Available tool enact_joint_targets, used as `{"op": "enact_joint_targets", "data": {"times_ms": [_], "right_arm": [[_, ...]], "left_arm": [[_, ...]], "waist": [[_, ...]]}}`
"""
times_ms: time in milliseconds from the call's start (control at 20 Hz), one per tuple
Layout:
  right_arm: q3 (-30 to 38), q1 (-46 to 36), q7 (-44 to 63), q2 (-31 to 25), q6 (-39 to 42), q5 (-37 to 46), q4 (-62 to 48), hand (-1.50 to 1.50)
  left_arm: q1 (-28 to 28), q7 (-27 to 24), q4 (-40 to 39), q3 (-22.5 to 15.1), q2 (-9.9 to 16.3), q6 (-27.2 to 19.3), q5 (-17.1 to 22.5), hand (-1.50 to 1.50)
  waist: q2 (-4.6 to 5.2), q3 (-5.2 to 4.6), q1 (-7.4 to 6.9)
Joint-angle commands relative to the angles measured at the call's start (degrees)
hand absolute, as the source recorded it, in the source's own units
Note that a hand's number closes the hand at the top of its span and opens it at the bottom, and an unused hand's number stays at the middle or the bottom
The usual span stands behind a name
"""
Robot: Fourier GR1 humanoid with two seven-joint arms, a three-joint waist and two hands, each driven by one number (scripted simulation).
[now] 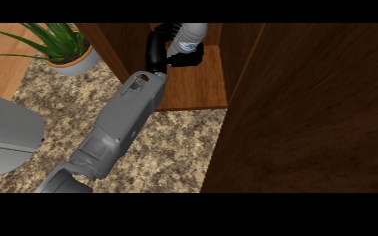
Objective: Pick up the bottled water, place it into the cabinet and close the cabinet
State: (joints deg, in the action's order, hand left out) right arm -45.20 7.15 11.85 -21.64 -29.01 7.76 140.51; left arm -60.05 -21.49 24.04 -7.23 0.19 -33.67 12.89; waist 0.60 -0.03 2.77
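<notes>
Bottled water [189,38] is inside the cabinet [193,87] now, at the far end of the wooden shelf, and it leans a bit instead of standing straight. One hand [159,46] is wrapped round it, black fingers curled on both sides, so it is grasping the bottle. The long grey arm comes in from the near left, but I cannot be sure if it is the left or the right one, and no other hand shows. The big brown cabinet door [303,110] stands open on the right and fills that side. A green plant [65,47] in a pale pot sits on the far left, and a bulky grey object [16,136] sits at the left edge on the speckled counter [177,145]. Here is what could go wrong, I think. If the fingers let go while the bottle leans, it may tip over and roll to the near edge of the shelf. If the arm pulls back fast, it could drag the bottle out too. If the door swings shut too soon, it may hit the arm or a bottle sticking out.
</notes>
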Motion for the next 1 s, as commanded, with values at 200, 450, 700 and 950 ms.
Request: {"op": "enact_joint_targets", "data": {"times_ms": [200,450,700,950], "right_arm": [[-0.84,-0.19,1.74,-0.40,1.43,-0.01,3.50,-1.50],[-0.45,1.35,1.31,-1.58,0.70,0.67,5.93,-1.50],[-0.48,0.53,1.66,-2.18,1.23,-0.18,6.02,-1.50],[1.22,0.37,0.36,-2.49,1.32,-1.86,5.10,-1.50]], "left_arm": [[0.72,-6.53,-8.22,0.27,-0.18,-2.73,2.85,1.50],[-3.74,-6.12,-13.96,4.09,0.54,-0.68,0.73,1.50],[-3.96,-8.34,-16.70,3.47,1.11,-4.68,-1.22,1.50],[-5.47,-5.45,-20.66,0.97,-0.14,-7.32,-4.24,-1.50]], "waist": [[0.29,-0.03,1.28],[0.53,-0.03,1.24],[0.81,-0.07,1.65],[0.77,0.00,1.61]]}}
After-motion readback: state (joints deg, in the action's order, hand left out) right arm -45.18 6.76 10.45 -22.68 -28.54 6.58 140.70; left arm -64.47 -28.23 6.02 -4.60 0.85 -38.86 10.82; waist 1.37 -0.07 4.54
